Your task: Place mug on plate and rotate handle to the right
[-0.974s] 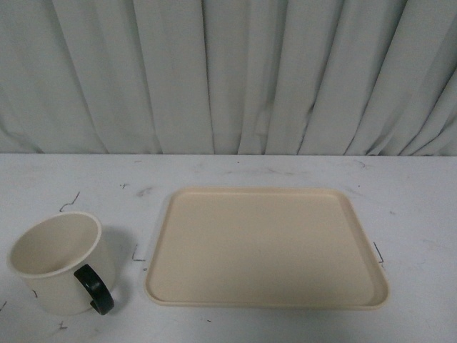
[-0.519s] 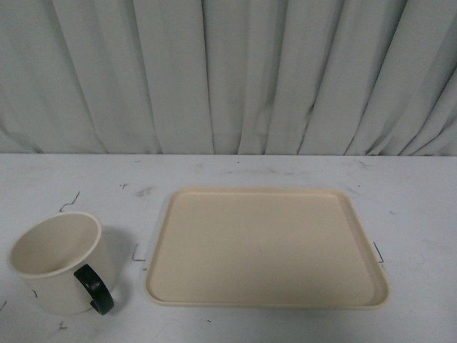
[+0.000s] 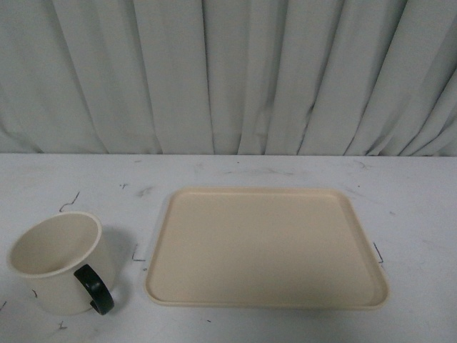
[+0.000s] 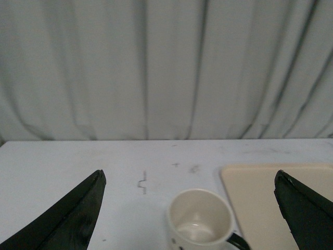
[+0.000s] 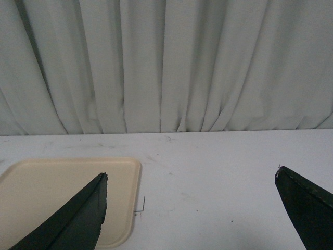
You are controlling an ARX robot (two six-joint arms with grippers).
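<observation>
The cream mug (image 3: 58, 261) stands upright on the white table at the front left, its dark handle (image 3: 95, 289) turned toward the camera and slightly right. The beige plate (image 3: 265, 247) lies flat just to the mug's right, with nothing on it. Neither arm shows in the front view. In the left wrist view my left gripper (image 4: 190, 177) is open, its black fingers spread wide, with the mug (image 4: 199, 220) between and ahead of them and the plate (image 4: 260, 203) beside it. My right gripper (image 5: 191, 178) is open over bare table, with the plate (image 5: 52, 192) off to one side.
A pale pleated curtain (image 3: 228, 71) closes off the back of the table. Small dark marks dot the white tabletop (image 3: 71, 200).
</observation>
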